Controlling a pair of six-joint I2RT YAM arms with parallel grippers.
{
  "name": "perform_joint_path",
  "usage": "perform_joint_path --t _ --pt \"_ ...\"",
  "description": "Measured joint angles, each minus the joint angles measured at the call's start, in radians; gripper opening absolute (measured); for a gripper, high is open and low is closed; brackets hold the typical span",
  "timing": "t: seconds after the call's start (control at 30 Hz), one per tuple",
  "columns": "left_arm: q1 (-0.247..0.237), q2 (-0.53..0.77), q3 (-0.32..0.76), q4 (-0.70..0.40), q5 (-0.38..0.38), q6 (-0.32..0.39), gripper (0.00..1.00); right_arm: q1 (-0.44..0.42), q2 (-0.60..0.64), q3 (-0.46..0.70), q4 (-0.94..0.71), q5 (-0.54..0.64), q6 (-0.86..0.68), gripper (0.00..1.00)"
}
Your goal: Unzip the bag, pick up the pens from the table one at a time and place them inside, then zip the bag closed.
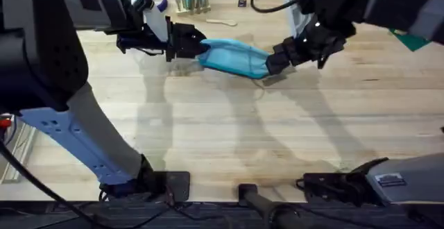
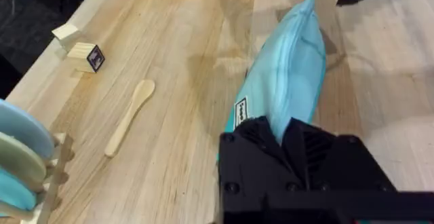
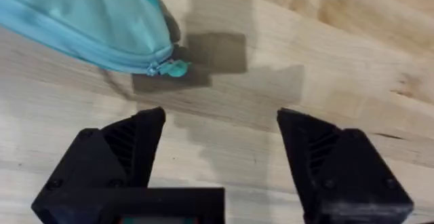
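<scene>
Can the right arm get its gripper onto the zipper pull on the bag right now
Probably yes. The right gripper is open just short of the zipper pull at the bag's end, with bare table between them.

Both arms reach from their bases at the near edge toward the far half of the table. The left arm stretches up the left side, its wrist turned inward so the left gripper points toward the middle, its 2 black fingers closed on one end of the bag. The right arm comes in from the far right, and the right gripper sits at the bag's other end with its fingers spread wide apart, gripping nothing.
</scene>
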Motion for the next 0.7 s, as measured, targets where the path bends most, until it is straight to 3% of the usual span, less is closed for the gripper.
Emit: perform_joint_path --t 0.2,0.47,0.5,0.67,0.7 --pt "0.000 0.000 0.000 -0.001 0.000 0.000 0.042 0.045 -0.123 0.000 0.025 0.013 -0.029 0.998" --pt "0.000 0.000 0.000 -0.002 -0.001 0.000 0.049 0.188 -0.189 0.000 0.019 0.017 -0.293 0.998" --pt "0.000 0.000 0.000 0.000 -0.001 0.001 0.118 0.204 -0.188 0.000 0.020 0.017 -0.317 0.998" --pt "0.013 0.000 0.000 0.001 0.000 0.000 0.892 0.254 -0.189 0.000 0.022 0.017 -0.383 0.997" --pt "0.015 0.000 0.000 -0.001 0.000 -0.004 0.963 0.256 -0.188 0.000 0.022 0.017 -0.389 0.997"
